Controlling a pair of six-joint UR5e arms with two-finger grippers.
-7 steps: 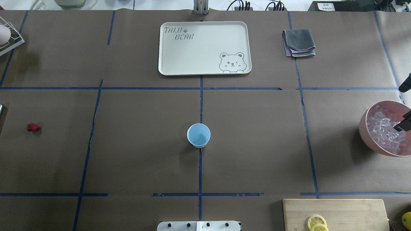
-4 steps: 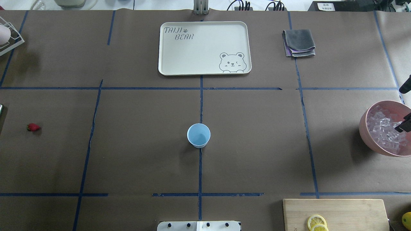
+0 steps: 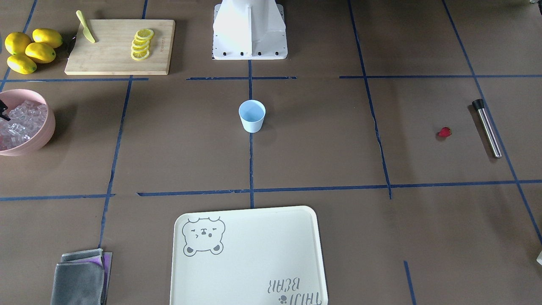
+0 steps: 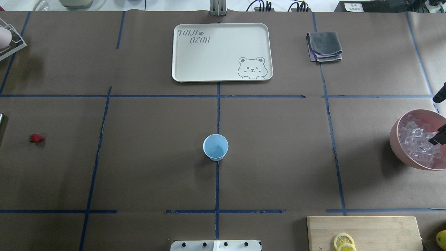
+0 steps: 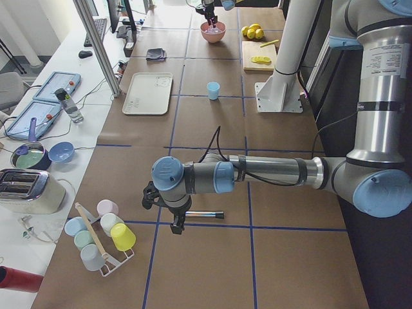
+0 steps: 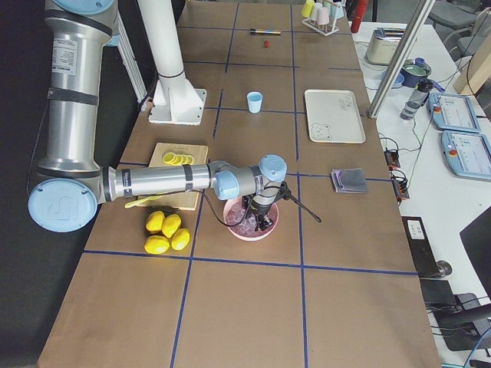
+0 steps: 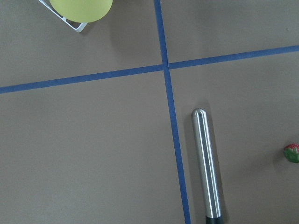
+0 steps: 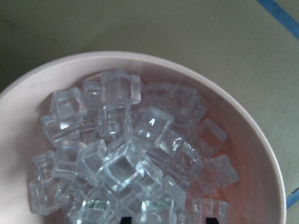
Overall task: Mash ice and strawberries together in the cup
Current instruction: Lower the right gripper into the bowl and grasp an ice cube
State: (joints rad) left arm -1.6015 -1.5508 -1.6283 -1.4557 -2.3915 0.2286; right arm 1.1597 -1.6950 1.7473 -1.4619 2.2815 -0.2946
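Observation:
The light-blue cup (image 4: 215, 146) stands upright and empty-looking at the table's middle, also in the front view (image 3: 252, 115). The strawberry (image 4: 36, 138) lies alone far to the left, also in the left wrist view (image 7: 292, 153). Ice cubes (image 8: 121, 158) fill the pink bowl (image 4: 395, 139) at the right edge. My right gripper (image 8: 168, 220) hangs just over the ice, its two tips apart, open and empty. My left gripper (image 5: 177, 222) hovers by a steel muddler (image 7: 207, 165); I cannot tell if it is open.
A cream bear tray (image 4: 209, 52) and a folded grey cloth (image 4: 324, 46) lie at the far side. A cutting board (image 4: 383, 230) with lemon slices is near right, with whole lemons (image 3: 29, 48) beside it. A cup rack (image 5: 96, 235) stands at the left end.
The right gripper's dark tips have barely moved over the ice bowl. Cup, strawberry and ice have not moved.

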